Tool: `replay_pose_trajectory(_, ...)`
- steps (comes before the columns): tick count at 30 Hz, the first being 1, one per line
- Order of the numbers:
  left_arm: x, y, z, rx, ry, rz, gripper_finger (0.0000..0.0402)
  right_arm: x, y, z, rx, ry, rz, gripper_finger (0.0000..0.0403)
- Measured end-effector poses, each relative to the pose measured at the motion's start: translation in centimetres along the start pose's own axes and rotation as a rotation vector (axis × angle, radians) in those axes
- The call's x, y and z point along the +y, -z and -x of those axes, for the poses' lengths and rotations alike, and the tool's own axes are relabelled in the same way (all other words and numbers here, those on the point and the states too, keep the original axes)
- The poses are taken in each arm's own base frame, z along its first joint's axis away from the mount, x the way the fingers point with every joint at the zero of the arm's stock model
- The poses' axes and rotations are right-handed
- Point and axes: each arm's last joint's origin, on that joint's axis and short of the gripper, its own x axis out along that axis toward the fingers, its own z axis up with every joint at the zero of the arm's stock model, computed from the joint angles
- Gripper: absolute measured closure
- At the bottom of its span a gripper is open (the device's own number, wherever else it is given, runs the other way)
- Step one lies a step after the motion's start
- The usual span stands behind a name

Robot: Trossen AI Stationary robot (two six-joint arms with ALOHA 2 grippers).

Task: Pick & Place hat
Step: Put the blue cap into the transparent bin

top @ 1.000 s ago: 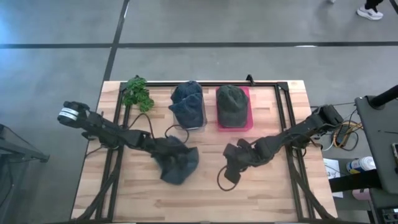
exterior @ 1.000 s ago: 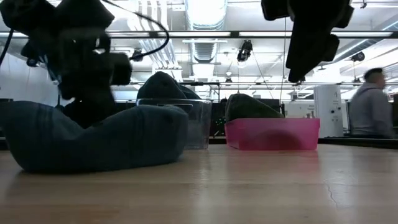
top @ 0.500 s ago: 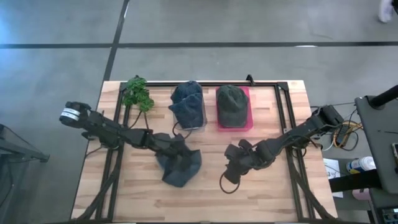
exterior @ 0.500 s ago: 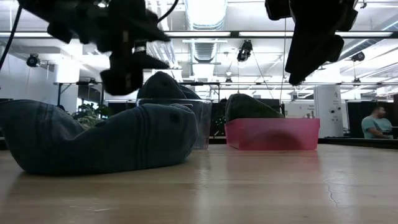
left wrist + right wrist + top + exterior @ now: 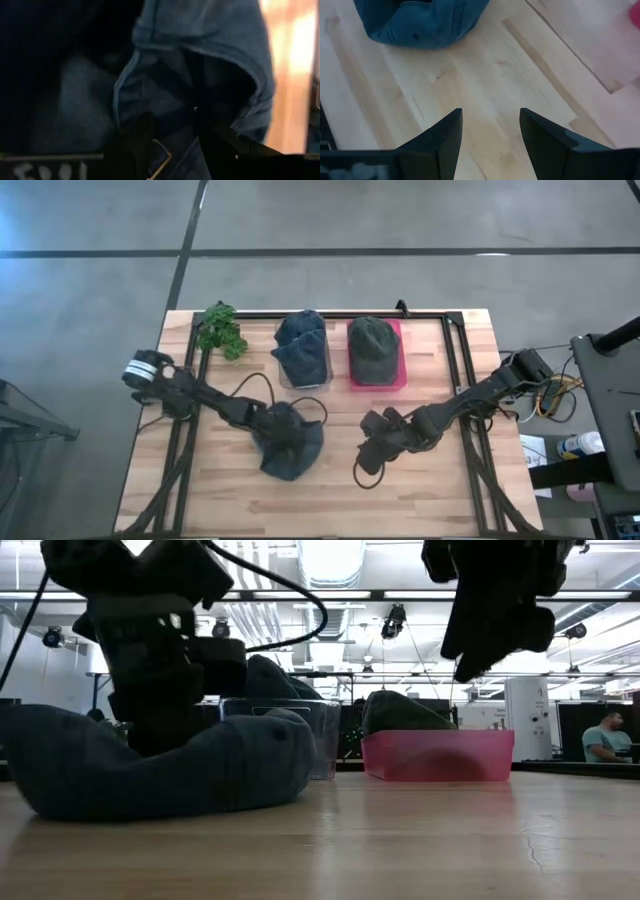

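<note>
A blue denim hat lies on the wooden table left of centre, also seen in the low view. My left gripper is low over the hat's far side, slanting down and open. In the left wrist view its fingers stand on either side of the hat's back strap and metal buckle. My right gripper hangs open above bare table to the right of the hat, holding nothing. My left gripper comes at the hat's back opening slanting from above, its fingers astride the strap. Whether the fingers touch the cloth cannot be told. The hat lies flat on the table.
At the far edge stand a clear bin with another blue hat, a pink bin with a green hat, and a small green plant. Black frame rails run along both table sides. A person sits in the room beyond.
My left arm has reached farther out; its gripper has shifted a little toward the table's right over the hat, rose briefly, then sank down onto the hat's far side, staying open. The hat has shifted a little to the right.
</note>
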Motion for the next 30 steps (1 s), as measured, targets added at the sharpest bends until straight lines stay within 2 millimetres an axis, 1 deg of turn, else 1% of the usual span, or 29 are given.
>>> replay_pose_trajectory(3,0.2,0.0,-0.3,0.019,-0.082,0.015,0.0246,-0.4,0.3,-0.4,-0.003,0.014,-0.054,0.0209)
replay_pose_trajectory(8,-0.2,-0.9,0.2,-0.03,-0.266,-0.087,0.0248,-0.5,0.6,-0.4,0.003,0.022,-0.075,0.0209)
replay_pose_trajectory(11,-0.7,-1.7,0.1,-0.063,-0.281,-0.137,0.0248,-0.3,1.0,-0.3,0.019,0.016,-0.062,0.0209)
replay_pose_trajectory(16,-1.8,-3.1,-1.2,-0.146,-0.2,-0.166,0.0248,0.0,2.6,0.3,0.088,0.028,-0.024,0.0209)
replay_pose_trajectory(19,-2.5,-4.3,-2.5,-0.209,-0.144,-0.17,0.0248,0.3,3.9,0.7,0.111,0.039,-0.028,0.0209)
replay_pose_trajectory(22,-3.3,-5.9,-4.1,-0.273,-0.072,-0.141,0.0248,0.5,5.0,1.1,0.128,0.046,-0.031,0.0209)
replay_pose_trajectory(25,-4.9,-7.6,-5.1,-0.257,0.032,-0.143,0.0248,0.7,6.0,1.4,0.137,0.038,-0.042,0.0209)
replay_pose_trajectory(27,-6.2,-8.8,-5.1,-0.261,0.078,-0.171,0.0248,0.9,6.5,1.6,0.142,0.033,-0.048,0.0209)
replay_pose_trajectory(30,-8.0,-10.5,-4.4,-0.303,0.109,-0.248,0.0248,1.1,7.1,1.8,0.148,0.025,-0.047,0.0209)
